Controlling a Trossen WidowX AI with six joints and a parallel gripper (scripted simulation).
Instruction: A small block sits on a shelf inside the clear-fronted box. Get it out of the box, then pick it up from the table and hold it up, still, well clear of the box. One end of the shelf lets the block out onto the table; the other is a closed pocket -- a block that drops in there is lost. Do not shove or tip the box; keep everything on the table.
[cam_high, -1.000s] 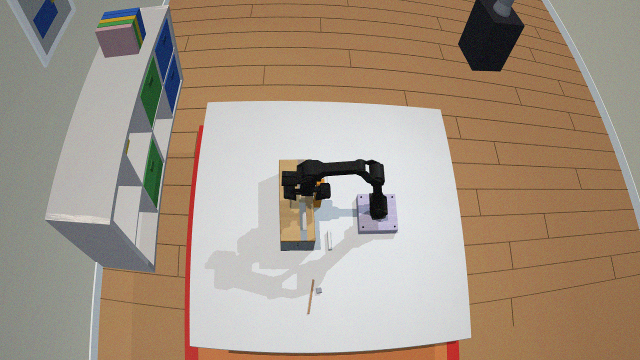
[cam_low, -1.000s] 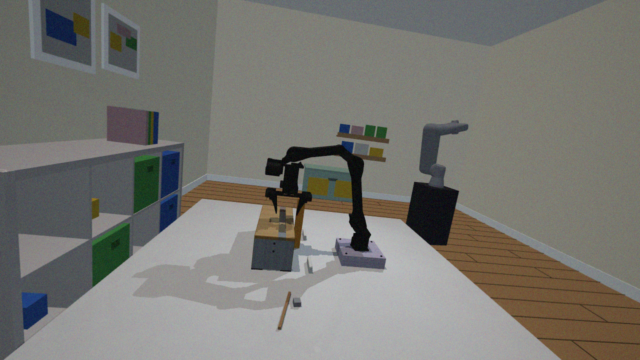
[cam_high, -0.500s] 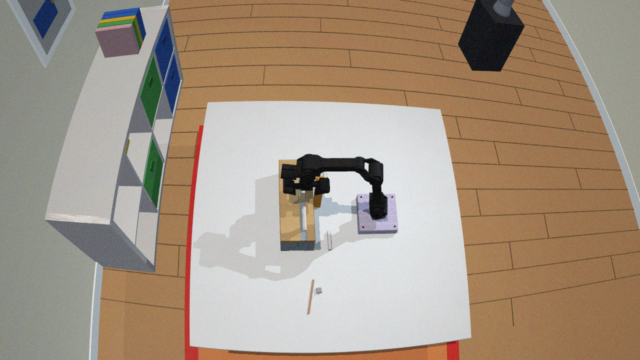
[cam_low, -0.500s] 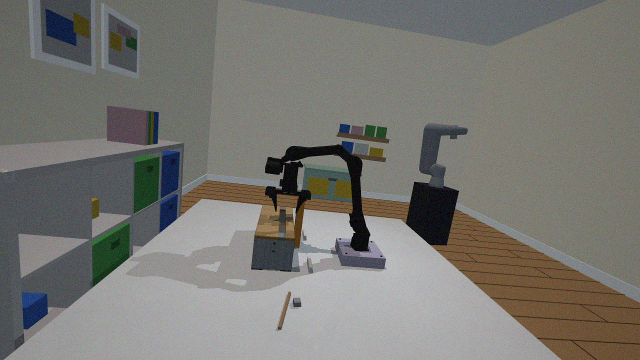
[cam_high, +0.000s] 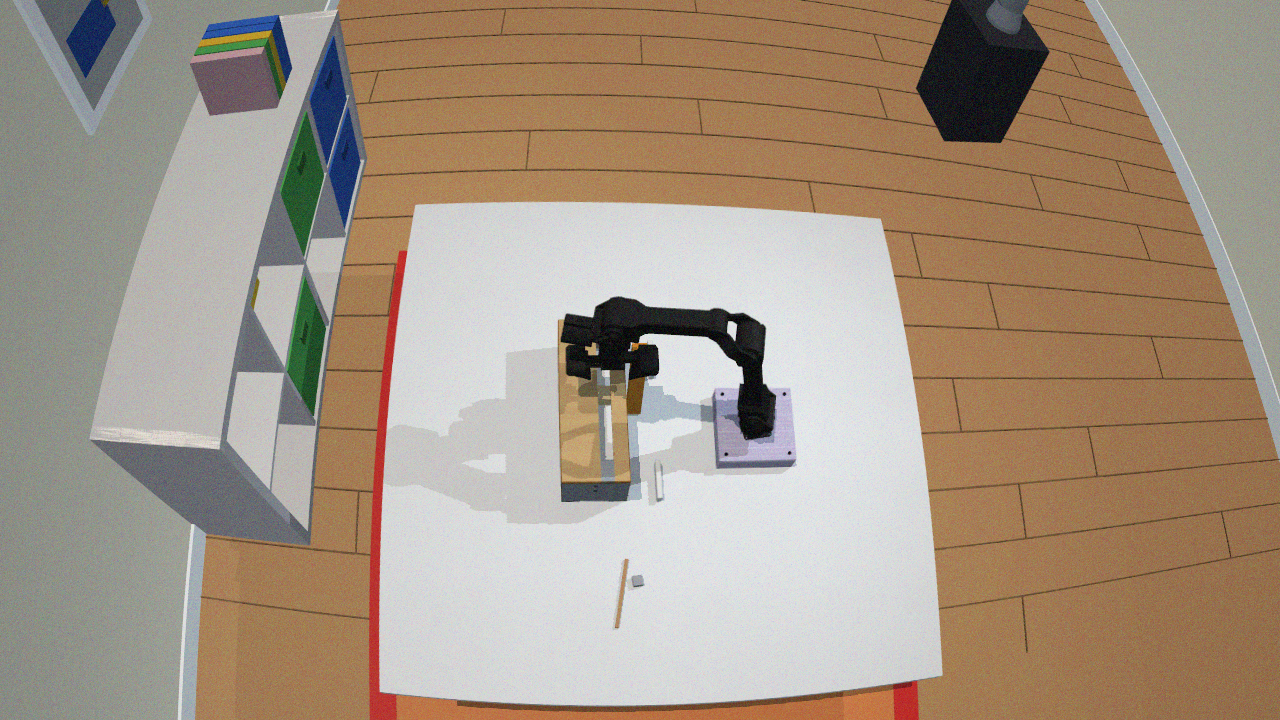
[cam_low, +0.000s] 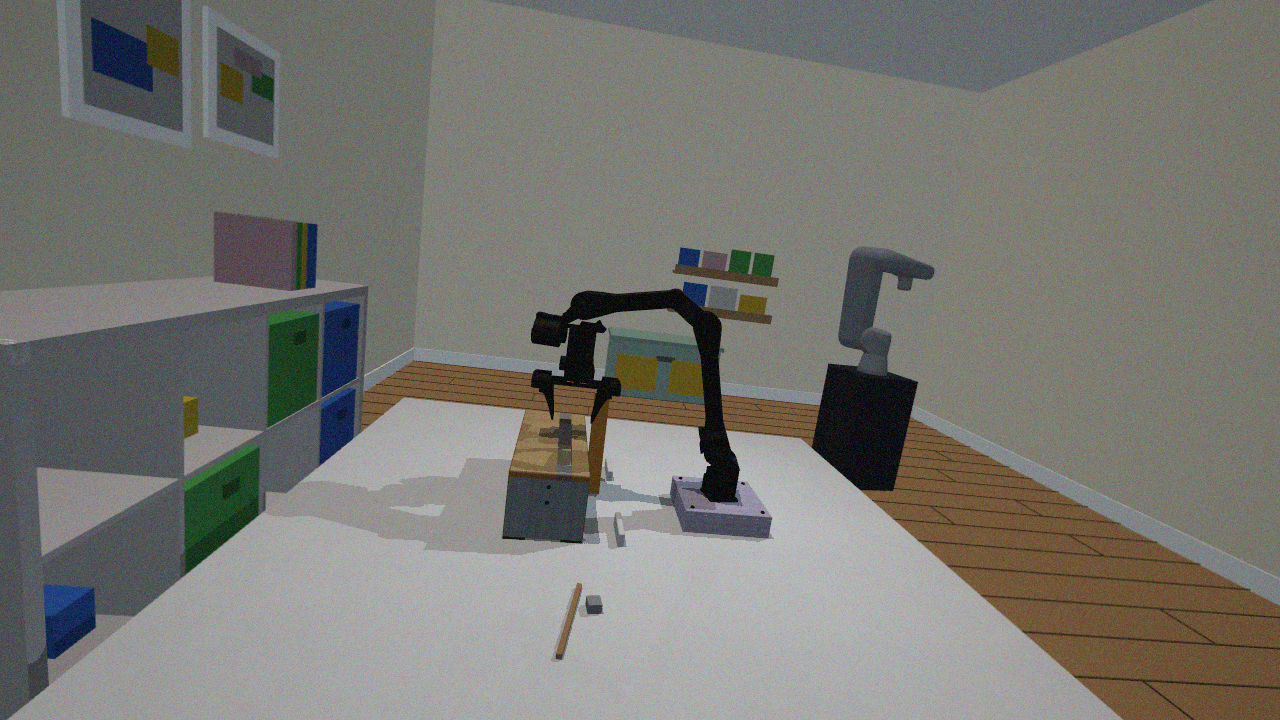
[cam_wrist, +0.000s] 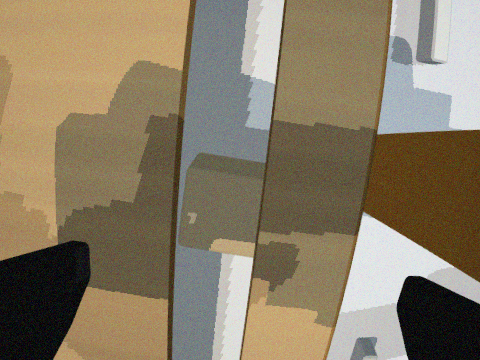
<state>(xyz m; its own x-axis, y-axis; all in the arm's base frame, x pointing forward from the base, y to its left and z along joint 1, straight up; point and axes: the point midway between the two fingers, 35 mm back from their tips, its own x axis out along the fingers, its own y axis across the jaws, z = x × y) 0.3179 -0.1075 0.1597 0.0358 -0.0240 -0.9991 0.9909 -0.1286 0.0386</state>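
Note:
The box (cam_high: 597, 420) is long, with a tan wooden top split by a narrow slot along its length; it also shows in the side view (cam_low: 554, 465). In the wrist view, a small tan block (cam_wrist: 223, 203) lies in shadow inside the slot (cam_wrist: 227, 140), roughly midway between my fingers. My gripper (cam_high: 611, 358) (cam_low: 577, 398) hovers over the far end of the box, a little above its top. Its fingers stand wide apart, one over the tan top, one over the table beside the box. The gripper is open and empty.
A white bar (cam_high: 658, 480) lies on the table beside the box's near end. A thin wooden stick (cam_high: 620, 592) and a small grey cube (cam_high: 638, 580) lie nearer the front edge. My arm's lilac base (cam_high: 753, 427) stands right of the box.

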